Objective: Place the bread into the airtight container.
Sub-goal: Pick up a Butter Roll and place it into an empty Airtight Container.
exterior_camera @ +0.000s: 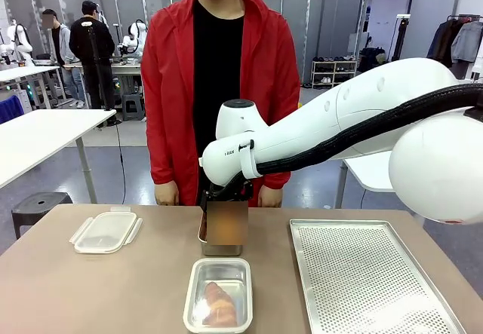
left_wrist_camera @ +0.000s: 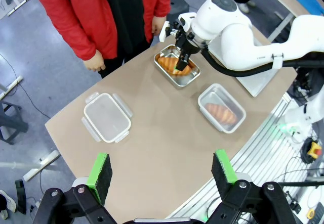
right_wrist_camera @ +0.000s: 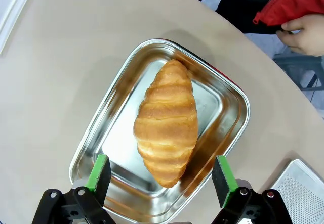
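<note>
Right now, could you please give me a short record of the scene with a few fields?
right gripper: open, above the croissant, fingers either side of its near end
croissant: lies in a steel tray near the person
container: clear, open, already holds another croissant
lid: flat on the table, apart from the container
left gripper: open, high over the table, holding nothing
perforated tray: on the table, to the robot's right
person's hands: at the far table edge

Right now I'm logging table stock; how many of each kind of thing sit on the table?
Croissants: 2
Steel trays: 1
Clear containers: 1
Clear lids: 1
Perforated baking trays: 1
Total: 6
</note>
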You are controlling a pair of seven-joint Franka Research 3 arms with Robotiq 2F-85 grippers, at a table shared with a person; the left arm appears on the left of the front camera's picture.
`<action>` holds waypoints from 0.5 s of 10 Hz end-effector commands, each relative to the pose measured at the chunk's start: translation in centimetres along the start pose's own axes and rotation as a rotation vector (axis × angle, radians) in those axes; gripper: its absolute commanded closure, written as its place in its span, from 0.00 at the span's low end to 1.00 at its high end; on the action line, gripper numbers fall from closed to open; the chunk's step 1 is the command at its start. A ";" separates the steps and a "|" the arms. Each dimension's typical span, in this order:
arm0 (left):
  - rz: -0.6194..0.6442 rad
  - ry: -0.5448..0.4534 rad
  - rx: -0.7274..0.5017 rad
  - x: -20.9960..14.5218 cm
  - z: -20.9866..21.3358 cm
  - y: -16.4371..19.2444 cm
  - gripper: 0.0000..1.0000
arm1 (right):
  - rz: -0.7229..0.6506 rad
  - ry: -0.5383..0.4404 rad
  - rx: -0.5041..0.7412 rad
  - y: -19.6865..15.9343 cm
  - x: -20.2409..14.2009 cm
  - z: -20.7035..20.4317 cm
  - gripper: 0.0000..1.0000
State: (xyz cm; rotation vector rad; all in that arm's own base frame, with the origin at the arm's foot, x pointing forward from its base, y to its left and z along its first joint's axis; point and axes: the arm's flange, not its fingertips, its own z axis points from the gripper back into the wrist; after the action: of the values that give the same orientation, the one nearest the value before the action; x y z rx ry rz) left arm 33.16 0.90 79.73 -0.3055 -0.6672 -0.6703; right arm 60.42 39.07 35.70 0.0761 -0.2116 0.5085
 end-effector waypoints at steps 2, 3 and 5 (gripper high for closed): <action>-0.007 -0.006 -0.012 0.0 0.1 -0.1 0.00 | 0.026 -0.005 -0.048 -0.5 0.4 2.6 0.00; -0.007 -0.006 -0.012 0.0 0.1 -0.1 0.00 | 0.048 -0.006 -0.049 -0.7 0.4 6.0 0.00; -0.007 -0.006 -0.012 0.0 0.1 -0.1 0.00 | 0.056 -0.028 0.006 -1.5 -1.5 14.1 0.00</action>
State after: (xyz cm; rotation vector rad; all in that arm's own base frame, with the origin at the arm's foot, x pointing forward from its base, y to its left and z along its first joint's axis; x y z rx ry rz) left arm 33.16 0.91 79.73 -0.3056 -0.6672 -0.6700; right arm 59.17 37.46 46.35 0.0541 -0.2580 0.5429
